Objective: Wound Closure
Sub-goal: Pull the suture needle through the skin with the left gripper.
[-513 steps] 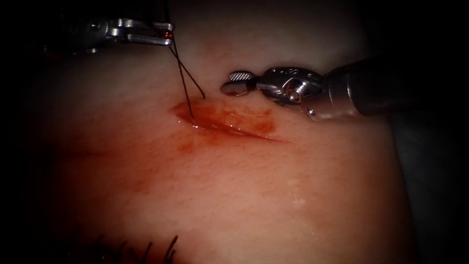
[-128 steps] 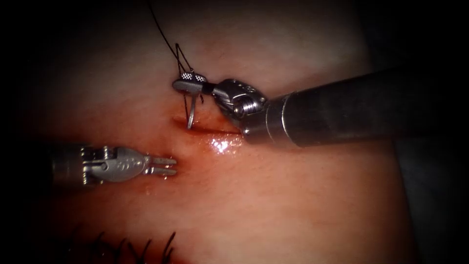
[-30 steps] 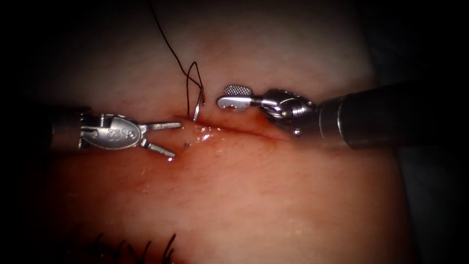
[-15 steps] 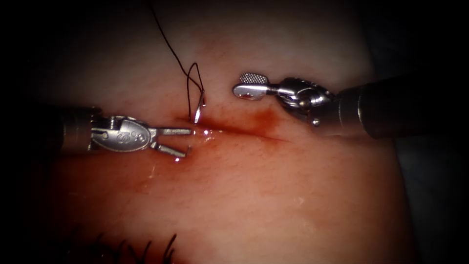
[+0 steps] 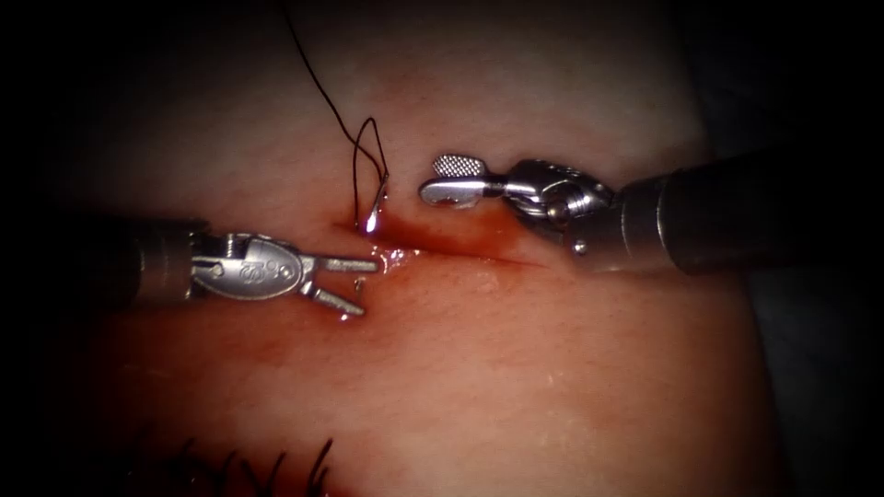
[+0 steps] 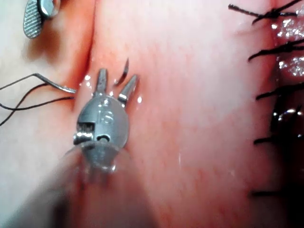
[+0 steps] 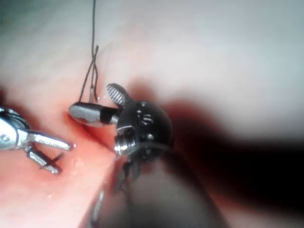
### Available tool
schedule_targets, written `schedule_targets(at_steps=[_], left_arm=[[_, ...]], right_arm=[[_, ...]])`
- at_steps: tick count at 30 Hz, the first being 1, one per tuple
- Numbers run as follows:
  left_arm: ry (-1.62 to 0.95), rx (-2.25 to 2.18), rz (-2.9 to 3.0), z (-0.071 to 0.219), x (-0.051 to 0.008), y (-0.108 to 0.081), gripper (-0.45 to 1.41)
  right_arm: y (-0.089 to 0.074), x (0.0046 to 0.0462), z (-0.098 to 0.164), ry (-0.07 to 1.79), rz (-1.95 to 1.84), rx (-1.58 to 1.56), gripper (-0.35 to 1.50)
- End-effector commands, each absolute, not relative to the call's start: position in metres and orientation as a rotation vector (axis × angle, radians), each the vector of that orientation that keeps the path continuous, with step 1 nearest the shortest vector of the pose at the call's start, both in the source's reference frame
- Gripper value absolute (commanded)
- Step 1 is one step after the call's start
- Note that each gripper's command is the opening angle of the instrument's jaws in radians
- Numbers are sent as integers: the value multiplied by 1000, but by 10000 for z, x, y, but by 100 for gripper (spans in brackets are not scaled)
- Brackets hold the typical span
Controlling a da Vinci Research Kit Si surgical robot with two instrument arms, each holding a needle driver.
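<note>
The curved needle is in the tissue at the left end of the cut. Its tail stands up on the far edge with dark thread looped from it. Its tip pokes out of the near edge. My left tool comes in from the left, jaws open on either side of that tip and holding nothing. My right tool hovers just right of the needle's tail, over the cut's far edge, jaws open and empty. Red fluid wets the cut.
Dark cut ends of thread from an older row of stitches stick up at the near edge of the tissue; the same stitches appear in the left wrist view. The thread runs away from the needle over the far side of the tissue.
My left tool has slid right until its jaws straddle the needle's tip, and they stand narrower. My right tool drew back to the right, then returned towards the needle's tail.
</note>
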State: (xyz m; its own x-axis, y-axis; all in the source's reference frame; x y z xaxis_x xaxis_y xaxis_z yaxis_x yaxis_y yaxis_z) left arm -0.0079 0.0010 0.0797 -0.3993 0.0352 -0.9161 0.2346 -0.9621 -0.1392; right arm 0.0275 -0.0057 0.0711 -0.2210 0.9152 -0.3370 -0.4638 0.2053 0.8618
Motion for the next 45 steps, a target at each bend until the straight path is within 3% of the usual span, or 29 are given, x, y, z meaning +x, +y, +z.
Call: schedule_targets(at_steps=[1, 2, 7, 13, 23, 30, 45], left_arm=[[376, 1649, -2514, 804, -84, 10, -11], [410, 1656, -2546, 806, -82, 11, -45], [481, 1654, -2587, 810, -76, 13, -45], [861, 1731, -2641, 803, -66, 16, -45], [1279, 1976, -2540, 776, -51, 36, -45], [1842, 2115, -2352, 758, -26, 59, -45], [2089, 2088, -2387, 738, -26, 63, -45]], right_arm=[[-60, 282, 712, 1193, 1376, 517, 130], [-60, 282, 711, 1193, 1371, 514, 130], [-62, 283, 709, 1195, 1360, 509, 126], [-66, 294, 702, 1236, 1242, 519, 132], [-84, 325, 683, 1205, 861, 435, 128], [-110, 354, 660, 1188, 687, 416, 137], [-124, 378, 670, 1145, 610, 314, 132]])
